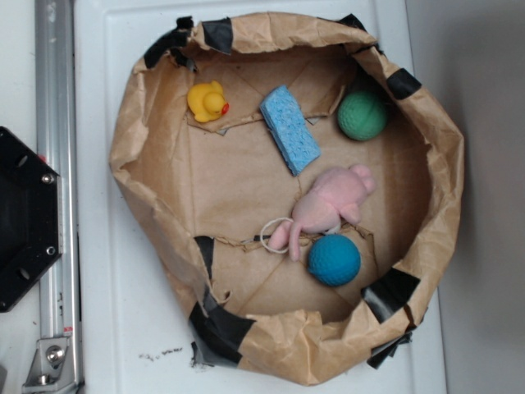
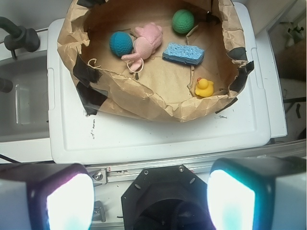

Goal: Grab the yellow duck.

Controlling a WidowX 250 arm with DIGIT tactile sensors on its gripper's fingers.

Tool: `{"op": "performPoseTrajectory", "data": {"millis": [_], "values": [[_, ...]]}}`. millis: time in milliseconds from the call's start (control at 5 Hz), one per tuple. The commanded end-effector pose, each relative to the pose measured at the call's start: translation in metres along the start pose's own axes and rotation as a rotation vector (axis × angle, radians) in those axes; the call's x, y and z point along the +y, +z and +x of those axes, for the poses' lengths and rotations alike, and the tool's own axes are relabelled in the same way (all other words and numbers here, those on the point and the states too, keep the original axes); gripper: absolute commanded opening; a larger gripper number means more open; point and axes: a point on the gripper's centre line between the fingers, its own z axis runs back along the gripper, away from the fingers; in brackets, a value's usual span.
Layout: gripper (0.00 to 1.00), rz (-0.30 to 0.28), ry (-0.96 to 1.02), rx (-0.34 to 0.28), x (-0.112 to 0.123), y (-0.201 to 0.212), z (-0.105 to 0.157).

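Hovering pincer (image 2: 149,201) spread, empty, well back from paper basin (image 2: 144,108) | yellow duck (image 2: 204,88) sits near-right inside, tucked against crumpled wall | risk: fingers snag the paper rim, or glossy duck squirts out.

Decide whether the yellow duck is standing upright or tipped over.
Upright. The yellow duck sits on its base on the paper floor, head above body, beak pointing sideways.
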Motion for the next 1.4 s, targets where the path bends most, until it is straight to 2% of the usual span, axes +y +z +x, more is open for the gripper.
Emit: {"op": "performPoseTrajectory", "data": {"millis": [0, 200, 400, 600, 800, 1000, 1200], "values": [[1.00, 0.000, 0.000, 0.000, 0.000, 0.000, 0.000], [1.00, 0.005, -0.041, -0.080, 0.018, -0.019, 0.047], [1.00, 0.077, -0.112, -0.093, 0.024, -0.040, 0.074], [1.00, 0.041, -0.161, -0.070, 0.035, -0.074, 0.092], [1.00, 0.072, -0.189, 0.055, 0.049, -0.117, 0.104], [1.00, 0.070, -0.157, 0.117, 0.059, -0.140, 0.108], [1.00, 0.144, -0.167, 0.193, 0.058, -0.174, 0.111]]}}
